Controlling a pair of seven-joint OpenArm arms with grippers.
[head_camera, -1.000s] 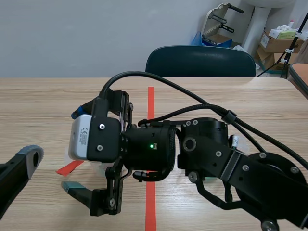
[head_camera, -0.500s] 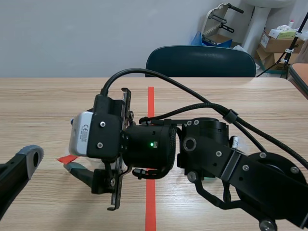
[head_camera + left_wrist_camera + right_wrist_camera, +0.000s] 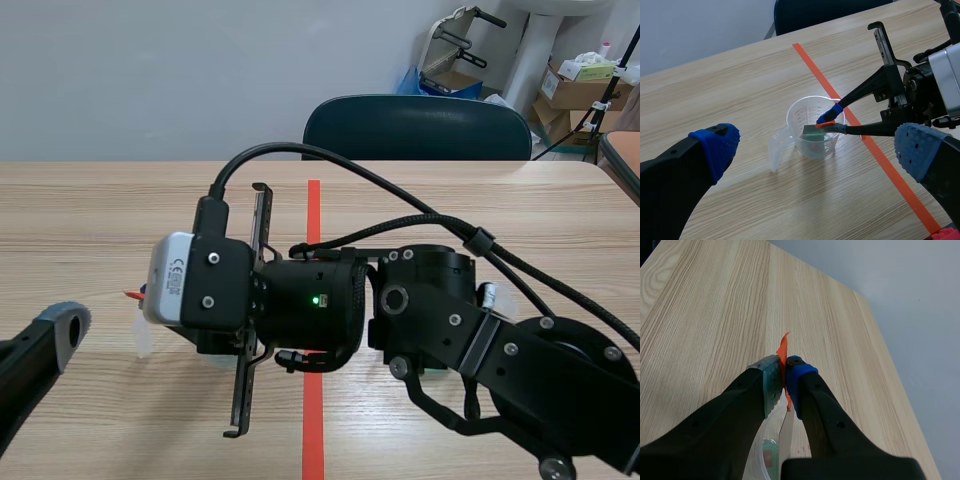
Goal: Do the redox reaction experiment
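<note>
right gripper pinches thin orange strip (over clear plastic beaker) | left gripper spread, empty

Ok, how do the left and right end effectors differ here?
The left end effector is open and empty; the right end effector is shut on an orange-tagged strip. The left has the clear beaker ahead of it, untouched; the right is above the beaker, with the strip's lower end hanging inside. Both are black and two-fingered.
</note>
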